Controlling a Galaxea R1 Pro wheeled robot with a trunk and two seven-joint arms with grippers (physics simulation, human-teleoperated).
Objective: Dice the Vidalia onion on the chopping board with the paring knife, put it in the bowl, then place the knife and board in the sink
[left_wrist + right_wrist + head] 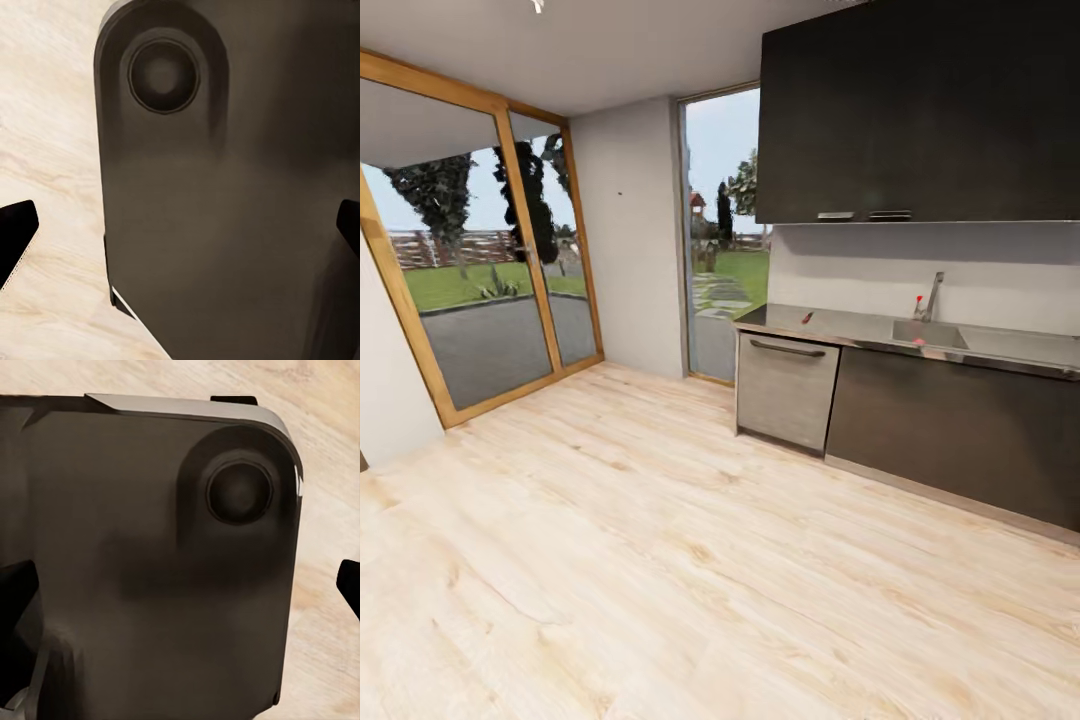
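Left wrist view shows the left gripper [180, 240] with its two black fingertips [16, 225] spread far apart at the picture's sides, nothing between them but a dark rounded grey robot housing [217, 195] with a round recess, over the pale wood plank floor [45, 112]. The right gripper [180, 585] is likewise wide, empty, one black fingertip [349, 581] at each side edge, hanging before a similar dark housing above the same boards. Farther out, across the room, the long glossy grey countertop [790, 320] runs under matte black upper cabinets [920, 110]. The rectangular stainless-steel sink [928, 334] sits toward the slab's right end, its chrome tap [932, 295] with a red knob [918, 299] at the back edge. A small red-handled paring knife [807, 318] lies near the countertop's left end. The onion I cannot make out from here. Tall wood-framed glass doors [480, 250] stand left.
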